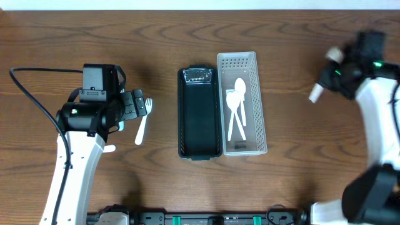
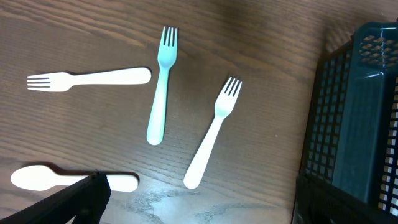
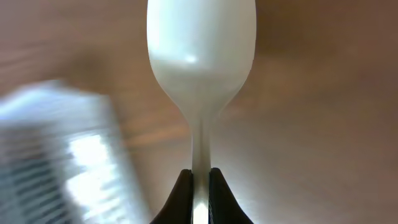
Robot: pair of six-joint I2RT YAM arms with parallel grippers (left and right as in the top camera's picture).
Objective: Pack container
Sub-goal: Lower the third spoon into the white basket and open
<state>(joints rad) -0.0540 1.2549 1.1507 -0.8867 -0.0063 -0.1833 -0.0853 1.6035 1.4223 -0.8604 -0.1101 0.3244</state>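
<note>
In the left wrist view, a white fork [image 2: 213,134], a mint fork [image 2: 161,87], another white fork [image 2: 93,78] and a white spoon [image 2: 43,177] lie on the wood. My left gripper [image 2: 199,208] is open above them, holding nothing; from overhead it [image 1: 134,106] hovers over a fork [image 1: 142,127]. My right gripper [image 3: 201,180] is shut on the handle of a white spoon [image 3: 201,50]. From overhead it [image 1: 328,78] holds that spoon [image 1: 315,94] at the far right. A dark basket [image 1: 200,150] and a white basket [image 1: 253,147] holding three white spoons [image 1: 236,109] stand in the middle.
The dark basket's mesh wall [image 2: 348,112] fills the right side of the left wrist view. The white basket shows blurred [image 3: 62,143] at the left of the right wrist view. A black cable [image 1: 34,94] runs along the left arm.
</note>
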